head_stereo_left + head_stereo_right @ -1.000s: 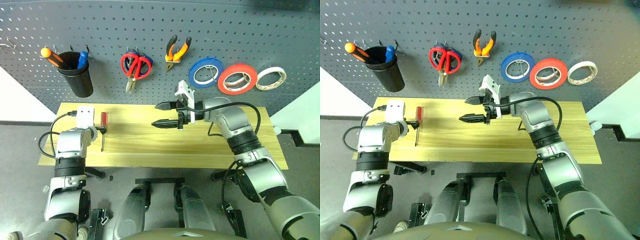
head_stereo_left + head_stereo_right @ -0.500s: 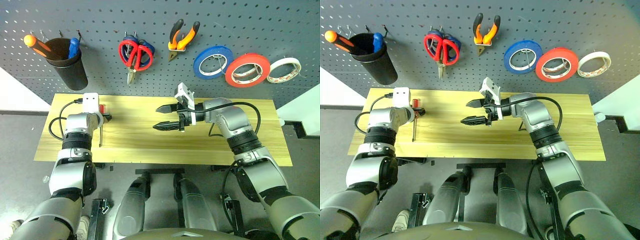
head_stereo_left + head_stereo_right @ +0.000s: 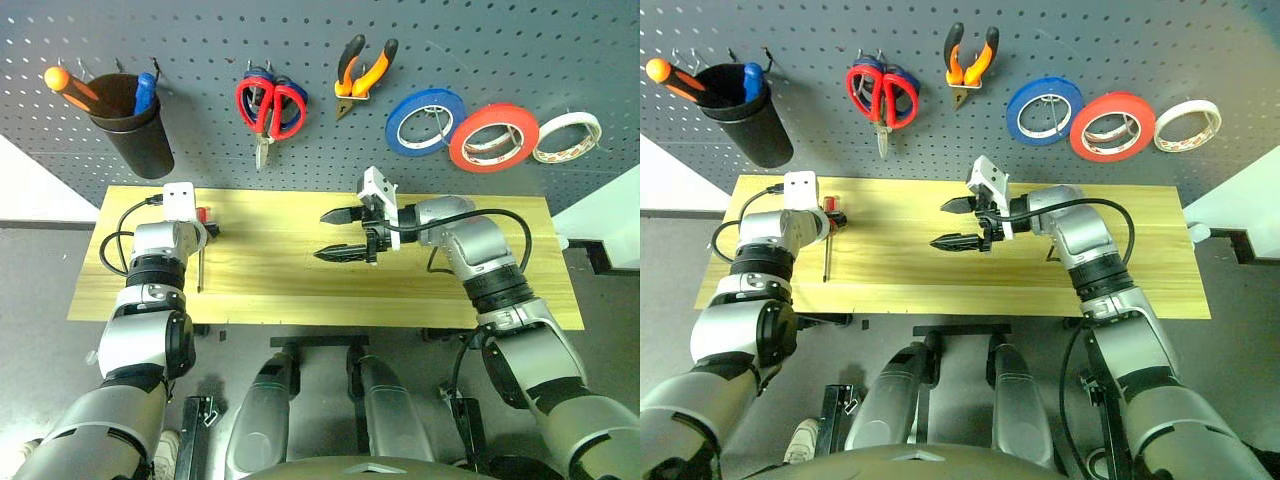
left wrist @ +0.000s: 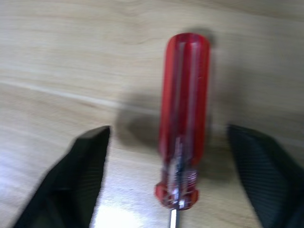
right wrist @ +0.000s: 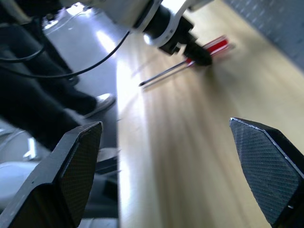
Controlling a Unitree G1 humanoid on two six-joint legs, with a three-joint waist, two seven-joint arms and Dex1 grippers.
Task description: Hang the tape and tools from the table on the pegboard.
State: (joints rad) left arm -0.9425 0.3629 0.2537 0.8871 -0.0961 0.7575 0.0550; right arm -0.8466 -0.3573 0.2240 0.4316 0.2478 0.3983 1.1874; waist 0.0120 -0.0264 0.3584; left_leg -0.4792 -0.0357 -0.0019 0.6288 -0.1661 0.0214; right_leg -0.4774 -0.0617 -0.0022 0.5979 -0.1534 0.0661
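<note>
Reaching forward since a second ago, the left gripper (image 4: 166, 190) now straddles the red-handled screwdriver (image 4: 184, 109), which lies flat on the surface (image 3: 270, 290) near its left end; its fingers (image 4: 83, 166) stand spread on either side of the handle, not yet touching it, placed to pinch it for lifting. The right gripper (image 3: 340, 233), fingers wide apart and empty, hovers over mid-surface, while red tape (image 3: 494, 137), scissors (image 3: 268, 105) and pliers (image 3: 360, 75) already hang on the pegboard (image 3: 200, 60).
</note>
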